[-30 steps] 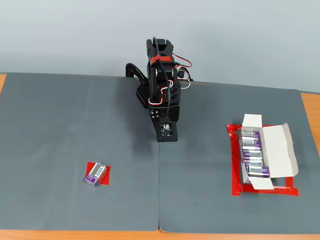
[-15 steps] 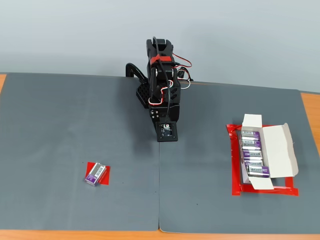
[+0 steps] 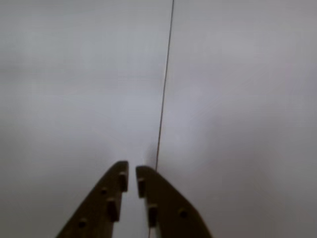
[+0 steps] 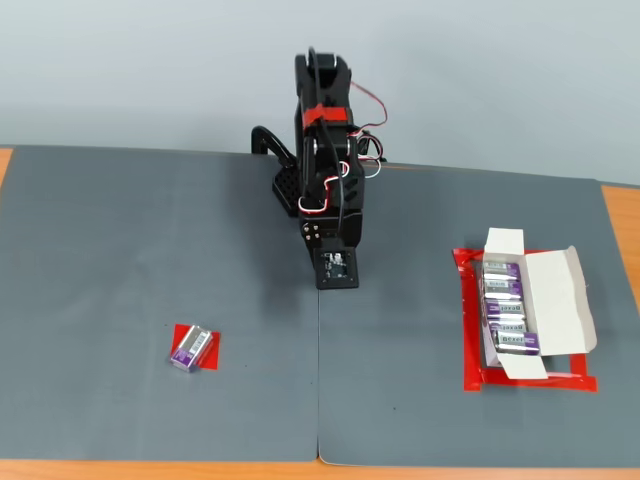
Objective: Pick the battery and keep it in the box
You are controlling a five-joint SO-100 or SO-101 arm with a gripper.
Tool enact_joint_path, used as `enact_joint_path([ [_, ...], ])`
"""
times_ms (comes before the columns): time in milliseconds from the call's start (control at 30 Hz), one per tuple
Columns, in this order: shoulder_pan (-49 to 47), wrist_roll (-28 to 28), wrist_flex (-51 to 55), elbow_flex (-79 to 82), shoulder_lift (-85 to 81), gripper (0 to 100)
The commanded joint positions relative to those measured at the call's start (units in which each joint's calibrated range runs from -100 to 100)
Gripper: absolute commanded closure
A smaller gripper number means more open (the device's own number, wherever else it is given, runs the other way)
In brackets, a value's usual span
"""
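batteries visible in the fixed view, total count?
6. One battery lies on the red patch, lower left; five sit in a row inside the box, right. More may be hidden under flaps.

Black plastic arm (image 4: 325, 150), red tape band near top, red/white servo cables looping off the side, small circuit board on the wrist. Tapered studded gripper (image 3: 132, 176) fingers, dark olive-brown.
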Motion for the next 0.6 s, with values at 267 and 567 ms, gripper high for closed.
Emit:
enact_joint_path([
  [267, 10.08, 0.07, -2.73, -25.45, 21.05, 98],
  [567, 22.39, -0.45, -3.16, -38.03, 34.28, 98],
])
